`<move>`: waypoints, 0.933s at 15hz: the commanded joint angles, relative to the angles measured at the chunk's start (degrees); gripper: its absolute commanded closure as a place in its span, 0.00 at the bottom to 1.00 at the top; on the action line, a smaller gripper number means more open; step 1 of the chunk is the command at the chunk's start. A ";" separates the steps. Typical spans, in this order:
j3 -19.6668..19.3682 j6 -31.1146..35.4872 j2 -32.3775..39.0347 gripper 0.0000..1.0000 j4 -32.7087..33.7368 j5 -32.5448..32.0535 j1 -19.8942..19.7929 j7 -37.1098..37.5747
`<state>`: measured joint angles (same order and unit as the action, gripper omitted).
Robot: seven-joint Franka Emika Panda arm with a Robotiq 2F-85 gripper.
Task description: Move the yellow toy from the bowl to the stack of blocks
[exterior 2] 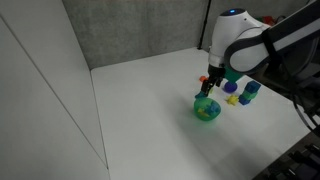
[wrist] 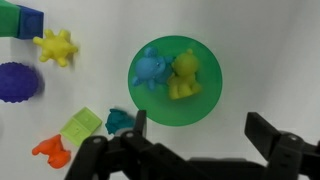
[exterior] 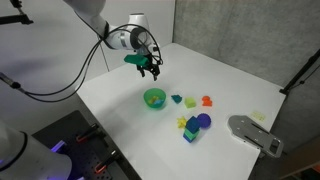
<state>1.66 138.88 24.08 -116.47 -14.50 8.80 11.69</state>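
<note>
Hovering over the white bench (wrist: 270, 60), my hand (wrist: 195, 130) is spread wide and holds nothing. In the wrist view its dark fingers (wrist: 268, 135) stand to either side of the near rim of the bowl (wrist: 176, 118). Straight below me, that round green bowl holds the yellow toy (wrist: 186, 78), which lies a little off centre and touches a blue toy (wrist: 152, 70) sharing the bowl with it. Just outside the bowl's rim sits a teal toy (wrist: 120, 121), with a lime-green block (wrist: 82, 126) beside it and an orange toy (wrist: 50, 151) next along. Farther off is the stack of blocks (wrist: 20, 78): a green block and a blue cube (wrist: 28, 22) at the frame's corner, with a purple rounded piece and a yellow spiky piece (wrist: 57, 47) lying close by them. In an exterior view my hand (exterior: 150, 68) hangs above the bowl, clear of it, and the stack (exterior: 196, 126) stands apart from the bowl, near the loose toys.
</note>
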 commanded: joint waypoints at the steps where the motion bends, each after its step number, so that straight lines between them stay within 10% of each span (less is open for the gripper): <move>1: -1.46 3.44 2.89 0.00 0.27 -1.76 0.27 -1.88; 14: -4.73 18.97 15.92 0.00 1.52 -6.02 -0.05 -12.01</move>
<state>-2.54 155.76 37.57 -116.35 -19.83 8.79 3.12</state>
